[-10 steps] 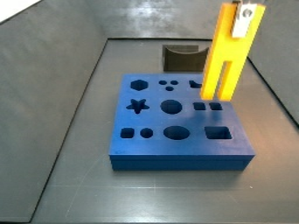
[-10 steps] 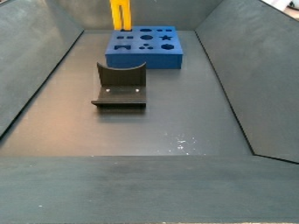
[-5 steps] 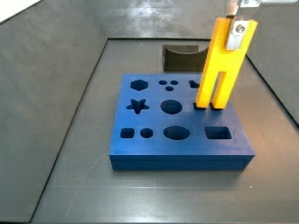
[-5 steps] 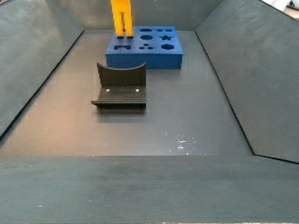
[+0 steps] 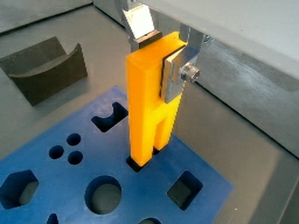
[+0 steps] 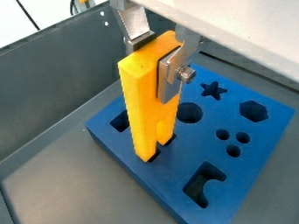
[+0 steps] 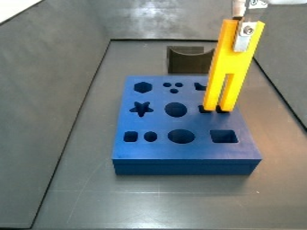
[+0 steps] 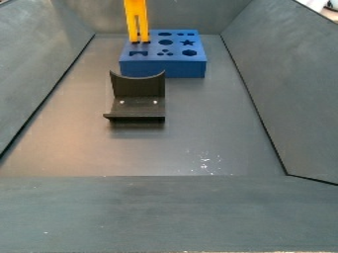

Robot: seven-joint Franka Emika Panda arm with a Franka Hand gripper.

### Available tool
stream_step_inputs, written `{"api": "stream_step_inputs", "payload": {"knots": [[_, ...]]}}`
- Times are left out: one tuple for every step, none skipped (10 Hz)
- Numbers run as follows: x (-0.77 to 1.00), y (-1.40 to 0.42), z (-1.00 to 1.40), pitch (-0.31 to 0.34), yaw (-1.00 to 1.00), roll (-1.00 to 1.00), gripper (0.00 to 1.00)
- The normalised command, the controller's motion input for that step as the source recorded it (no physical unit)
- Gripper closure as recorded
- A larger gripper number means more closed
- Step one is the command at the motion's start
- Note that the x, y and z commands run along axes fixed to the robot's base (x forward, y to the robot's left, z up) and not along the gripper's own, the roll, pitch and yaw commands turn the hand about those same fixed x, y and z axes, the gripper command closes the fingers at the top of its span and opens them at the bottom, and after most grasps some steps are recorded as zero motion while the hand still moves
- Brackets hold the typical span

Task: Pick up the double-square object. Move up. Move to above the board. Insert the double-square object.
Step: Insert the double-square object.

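The double-square object (image 7: 223,77) is a long yellow-orange bar standing upright over the blue board (image 7: 184,144), its two square prongs just over the board's pair of square holes. My gripper (image 5: 156,54) is shut on the bar's top end, silver fingers (image 5: 177,72) pressed on both sides; the gripper (image 6: 155,59) also shows above the board (image 6: 251,179). In a side view the bar (image 8: 134,22) rises above the board (image 8: 169,54) at the far end of the bin.
The dark fixture (image 8: 134,98) stands on the floor in front of the board; it also shows as a curved block (image 7: 188,59) behind the board. Grey sloped walls enclose the bin. The board's other cutouts include a star (image 7: 142,110) and a hexagon (image 7: 143,87).
The bar has gone down with my gripper: a second ago its prongs hung just above the board, now they hang lower, just over the two square holes. Little moved in the last half second.
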Motion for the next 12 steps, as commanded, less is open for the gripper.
{"api": "stream_step_inputs", "payload": {"knots": [[-0.19,0.09,-0.08,-0.001,0.12,0.00,1.00],[-0.08,0.03,-0.05,0.000,0.08,0.00,1.00],[0.00,-0.01,-0.04,0.000,0.01,0.00,1.00],[0.00,-0.15,-0.28,0.000,0.09,0.08,1.00],[0.00,-0.16,-0.37,0.000,0.17,0.11,1.00],[0.00,-0.19,-0.42,0.000,0.21,0.15,1.00],[0.00,-0.18,-0.43,0.000,0.23,0.16,1.00],[0.00,-0.21,-0.47,0.000,0.23,0.21,1.00],[0.00,-0.22,-0.55,0.000,0.23,0.27,1.00],[0.03,-0.36,-0.63,0.019,0.20,0.33,1.00],[0.00,0.00,0.00,-0.007,0.00,0.00,1.00],[0.00,0.00,0.00,0.000,0.00,0.00,1.00]]}}
